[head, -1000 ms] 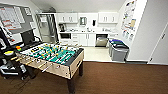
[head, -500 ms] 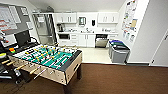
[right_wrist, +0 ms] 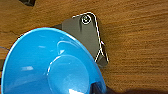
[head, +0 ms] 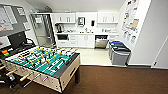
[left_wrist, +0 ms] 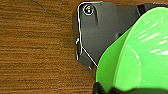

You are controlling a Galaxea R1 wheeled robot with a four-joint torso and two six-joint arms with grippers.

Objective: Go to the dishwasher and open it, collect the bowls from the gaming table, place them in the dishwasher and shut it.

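Head view: the camera looks across a brown wood-grain floor point(head: 117, 80) towards a small kitchenette. A table-football table point(head: 42, 66) with a green field, rods and pale handles stands close on the left. Beyond it, where the floor turns pale, white cabinets point(head: 80, 40) run along the back wall under white wall cupboards point(head: 65, 18). The brushed stainless-steel dishwasher point(head: 101, 41), with its bar handle along the top, sits in that cabinet row, right of centre; its door appears partly open. Grey waste bins point(head: 119, 53) with dark lids stand near the white right-hand wall, just right of the dishwasher. A dark monitor point(head: 17, 39) sits at far left behind the football table.

Left wrist view: a large bright green round plastic bowl point(left_wrist: 140, 57) shows large, seen partly from the inside, above the brown wood-grain floor. The robot's dark plate lies behind it. The bowl's lower edge meets a dark part at the frame edge; I cannot tell the state of the left pincer.

Right wrist view: a blue round plastic bowl point(right_wrist: 50, 65) shows large, its inside facing the camera, over the same wood-grain floor. A dark part touches its rim near the frame edge; I cannot tell the state of the right pincer.
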